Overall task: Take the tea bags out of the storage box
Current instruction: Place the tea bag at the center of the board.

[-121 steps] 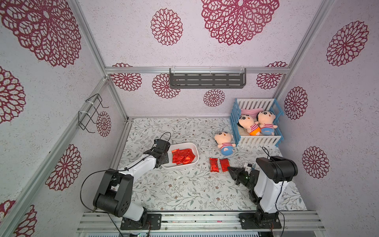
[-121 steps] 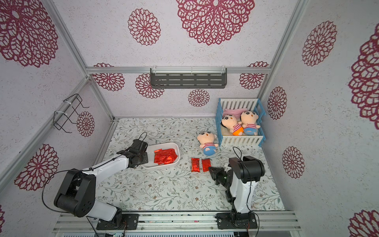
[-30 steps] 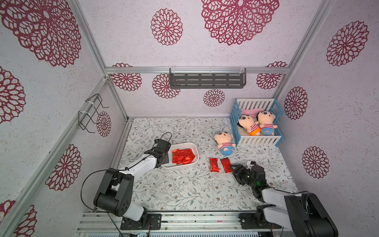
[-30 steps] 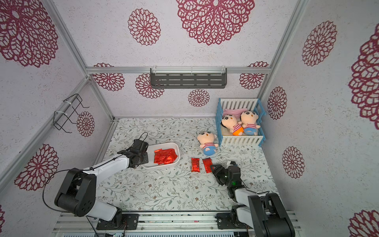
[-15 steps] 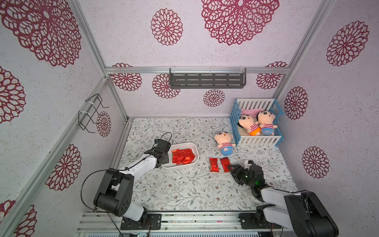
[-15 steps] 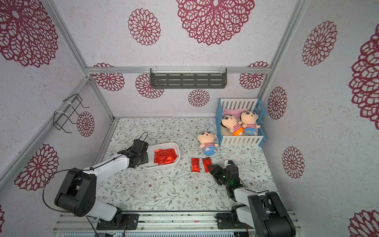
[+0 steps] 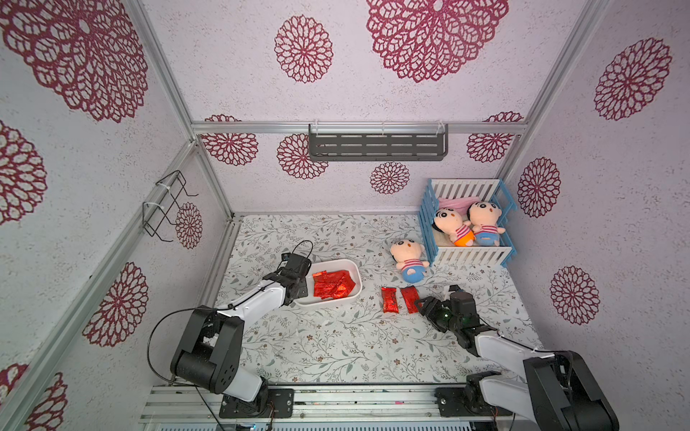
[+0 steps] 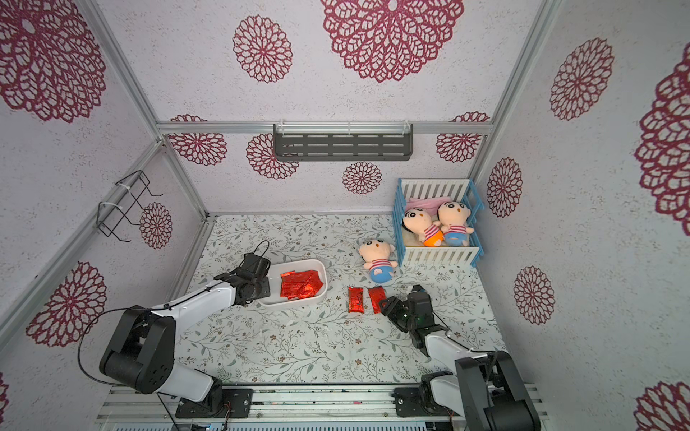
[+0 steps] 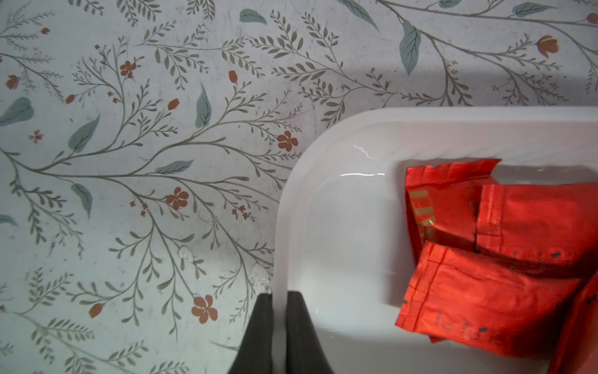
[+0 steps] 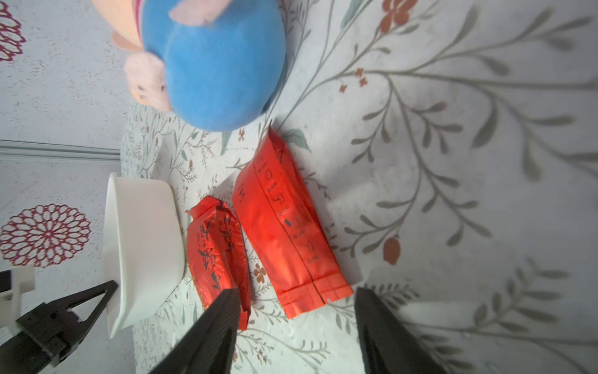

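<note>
Top views: storage box (image 7: 338, 303) left of centre on floral table (image 7: 336, 347). Pile of red foil tea bags (image 7: 332, 285) inside, count unclear. Two more out on the table to its right, side by side, apart from the box: box-side sachet (image 7: 389, 299), arm-side sachet (image 7: 409, 298). Left gripper (image 7: 303, 286) at box's left end. Right gripper (image 7: 423, 306) low, just beside arm-side sachet. Plush doll (image 7: 409, 259) lying behind the pair. Blue-white crib (image 7: 470, 257) with two dolls at right rear. Print on foil too small to read here.

Left wrist: fingers (image 9: 301, 336) pinched tight on the box rim, one outside the wall, one inside. Grip detail not resolvable from above. Gold block mark on one sachet, dark lettering on another, both unreadable.

Right wrist: jaws spread wide, holding nothing, straddling near end of arm-side sachet. Faint line of characters down its seam, dark brush-style characters on box-side sachet. Neither legible. Box seen side-on, left gripper at its end, contents hidden from this angle.
</note>
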Controlling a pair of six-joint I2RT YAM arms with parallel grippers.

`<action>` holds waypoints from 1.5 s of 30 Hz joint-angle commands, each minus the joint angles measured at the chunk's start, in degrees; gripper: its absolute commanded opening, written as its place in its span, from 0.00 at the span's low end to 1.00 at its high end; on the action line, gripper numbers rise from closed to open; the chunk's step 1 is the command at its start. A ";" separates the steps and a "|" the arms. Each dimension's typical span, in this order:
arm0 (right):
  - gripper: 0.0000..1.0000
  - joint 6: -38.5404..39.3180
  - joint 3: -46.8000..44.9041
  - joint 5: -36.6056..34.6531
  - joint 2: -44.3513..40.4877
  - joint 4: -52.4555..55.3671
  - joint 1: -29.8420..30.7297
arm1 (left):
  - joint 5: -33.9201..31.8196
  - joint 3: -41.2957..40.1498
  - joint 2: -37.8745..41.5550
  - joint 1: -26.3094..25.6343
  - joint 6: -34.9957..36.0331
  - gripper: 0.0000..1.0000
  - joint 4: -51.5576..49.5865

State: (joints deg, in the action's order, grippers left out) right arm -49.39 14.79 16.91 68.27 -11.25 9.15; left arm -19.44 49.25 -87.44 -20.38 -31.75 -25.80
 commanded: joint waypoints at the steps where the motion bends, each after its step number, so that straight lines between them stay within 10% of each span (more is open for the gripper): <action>1: 0.63 5.77 3.10 -2.45 1.47 3.68 -0.42 | -0.77 -0.74 -2.03 -0.56 0.45 0.00 -3.47; 11: 0.61 8.98 7.79 0.16 10.57 0.50 -0.54 | -0.90 -0.74 -2.10 -0.56 0.32 0.00 -3.58; 32: 0.61 12.95 11.25 -4.79 0.15 9.54 2.75 | -0.86 -0.56 -2.30 -0.71 0.39 0.00 -3.64; 37: 0.61 18.39 19.15 -6.01 -2.59 10.07 13.25 | -1.00 -0.56 -2.39 -0.85 0.38 0.00 -3.63; 45: 0.57 28.40 46.87 -11.22 20.35 19.46 30.83 | -1.30 -0.47 -2.50 -0.89 0.30 0.00 -3.84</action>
State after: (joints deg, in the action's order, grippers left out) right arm -27.68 53.63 10.57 82.48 1.93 36.07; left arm -20.27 49.56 -87.79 -20.75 -31.77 -26.20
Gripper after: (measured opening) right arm 0.567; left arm 0.093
